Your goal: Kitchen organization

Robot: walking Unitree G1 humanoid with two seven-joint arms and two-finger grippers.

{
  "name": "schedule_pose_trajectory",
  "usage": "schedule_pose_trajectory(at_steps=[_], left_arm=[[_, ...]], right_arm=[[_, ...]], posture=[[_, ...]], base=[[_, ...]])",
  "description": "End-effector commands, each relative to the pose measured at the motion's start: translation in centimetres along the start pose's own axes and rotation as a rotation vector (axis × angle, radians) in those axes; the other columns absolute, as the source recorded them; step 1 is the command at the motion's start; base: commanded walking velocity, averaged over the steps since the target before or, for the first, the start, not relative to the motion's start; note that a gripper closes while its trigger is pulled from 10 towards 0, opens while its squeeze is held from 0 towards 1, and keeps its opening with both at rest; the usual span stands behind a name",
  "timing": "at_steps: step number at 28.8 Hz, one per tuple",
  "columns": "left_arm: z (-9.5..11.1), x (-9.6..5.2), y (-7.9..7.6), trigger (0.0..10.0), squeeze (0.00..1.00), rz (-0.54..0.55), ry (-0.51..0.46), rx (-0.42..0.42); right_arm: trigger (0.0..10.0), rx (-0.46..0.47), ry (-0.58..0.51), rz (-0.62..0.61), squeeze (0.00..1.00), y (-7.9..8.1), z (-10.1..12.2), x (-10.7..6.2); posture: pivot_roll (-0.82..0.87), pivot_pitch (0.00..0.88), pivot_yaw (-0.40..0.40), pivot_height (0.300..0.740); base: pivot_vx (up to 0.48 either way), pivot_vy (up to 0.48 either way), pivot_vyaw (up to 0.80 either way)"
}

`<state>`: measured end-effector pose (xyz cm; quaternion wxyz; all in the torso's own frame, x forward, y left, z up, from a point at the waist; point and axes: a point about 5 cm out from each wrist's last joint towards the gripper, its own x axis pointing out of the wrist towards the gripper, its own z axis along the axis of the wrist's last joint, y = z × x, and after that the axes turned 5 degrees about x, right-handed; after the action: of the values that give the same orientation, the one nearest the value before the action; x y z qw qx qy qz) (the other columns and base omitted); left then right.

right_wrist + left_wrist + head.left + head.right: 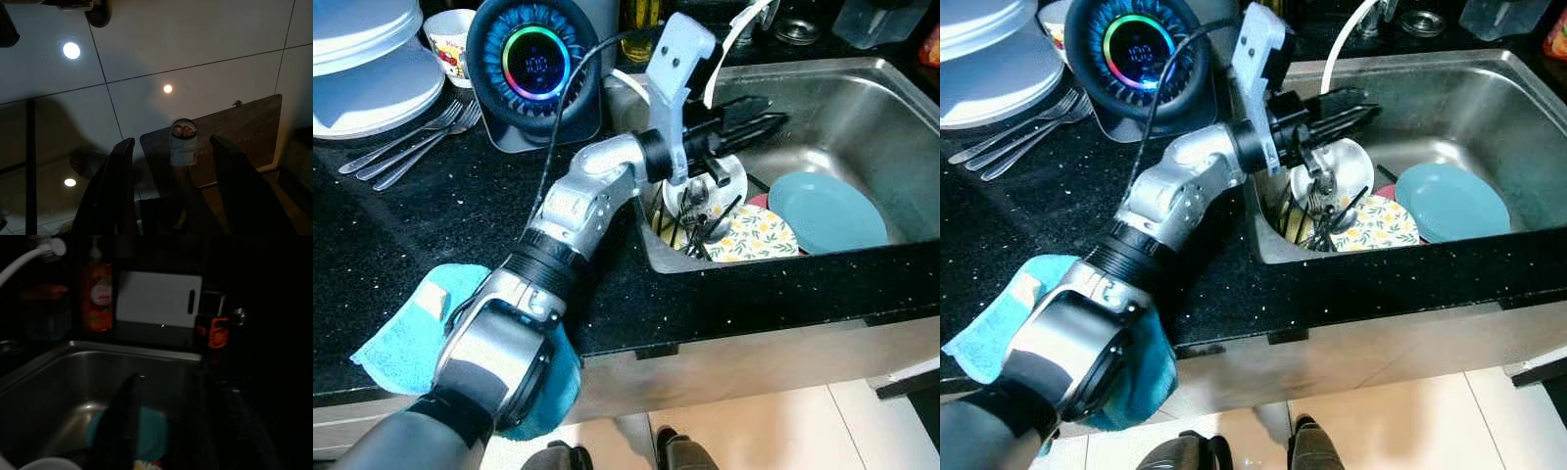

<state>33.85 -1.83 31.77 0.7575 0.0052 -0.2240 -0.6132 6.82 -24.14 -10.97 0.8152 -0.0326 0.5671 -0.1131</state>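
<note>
My left gripper (766,116) reaches out over the steel sink (862,108), its black fingers open and holding nothing. Just below it stands a white bowl (732,178) with forks and other cutlery (697,211) sticking out of it. Next to the bowl lie a floral plate (762,237) and a teal plate (827,211). The dark left wrist view shows the teal plate (151,433) between the two fingers. My right gripper (172,142) hangs idle over the tiled floor, open and empty.
On the black counter (411,225) lie several forks (411,142), stacked white plates (362,59), a cup (450,39), a round device with a glowing ring (536,64) and a teal cloth (406,338). A person's sandalled foot (183,131) stands on the floor.
</note>
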Motion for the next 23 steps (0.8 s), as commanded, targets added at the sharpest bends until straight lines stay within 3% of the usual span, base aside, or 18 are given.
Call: schedule_pose_trajectory(at_steps=[1,4,5,6,9,12,14,16,22,23], left_arm=[[0.4,0.5,-0.4,10.0,1.0,-0.03,-0.036,0.002],[1.1,0.4,-0.1,10.0,1.0,-0.013,-0.06,0.021],[1.9,0.2,0.3,10.0,0.0,0.009,-0.091,0.026],[1.9,0.2,0.3,10.0,0.0,0.009,-0.091,0.026],[6.0,-1.3,1.4,10.0,0.0,0.064,-0.231,0.042],[7.6,-2.9,1.3,10.0,0.0,0.072,-0.259,0.095],[8.6,-4.7,1.1,10.0,0.0,0.094,-0.229,0.169],[8.6,-5.0,1.0,10.0,0.0,0.098,-0.222,0.181],[8.3,-9.1,-0.1,10.0,0.0,0.102,-0.04,0.303],[8.3,-9.1,-0.1,10.0,0.0,0.102,-0.04,0.303]], right_arm=[[10.0,0.009,0.025,-0.005,0.0,0.1,-0.9,-0.1],[10.0,0.006,0.019,-0.004,0.0,0.1,-0.6,-0.1],[10.0,0.005,0.014,-0.003,0.0,0.1,-0.3,0.0],[10.0,0.005,0.014,-0.003,0.0,0.1,-0.3,0.0],[10.0,0.0,-0.002,0.006,0.0,0.5,0.5,0.1],[10.0,-0.002,-0.01,0.014,0.0,0.8,1.0,0.2],[10.0,-0.009,-0.015,0.024,0.0,1.1,1.4,0.3],[10.0,-0.01,-0.016,0.026,0.0,1.2,1.5,0.3],[10.0,-0.027,-0.027,0.033,0.0,1.2,2.4,0.4],[10.0,-0.027,-0.027,0.033,0.0,1.2,2.4,0.4]], posture=[[-0.02,0.267,0.04,0.74],[-0.01,0.26,0.036,0.74],[-0.01,0.256,0.033,0.74],[-0.01,0.256,0.033,0.74],[0.0,0.247,0.026,0.74],[0.03,0.239,0.025,0.74],[0.04,0.236,0.017,0.74],[0.04,0.236,0.017,0.74],[0.07,0.219,-0.003,0.74],[0.07,0.219,-0.003,0.74]], base=[[0.0,0.0,0.0],[0.0,0.0,0.0],[0.0,0.0,0.0],[0.0,0.0,0.0],[0.0,0.0,0.0],[0.0,0.0,0.0],[0.0,0.0,0.0],[0.0,0.0,0.0],[0.0,0.0,0.0],[0.0,0.0,0.0]])
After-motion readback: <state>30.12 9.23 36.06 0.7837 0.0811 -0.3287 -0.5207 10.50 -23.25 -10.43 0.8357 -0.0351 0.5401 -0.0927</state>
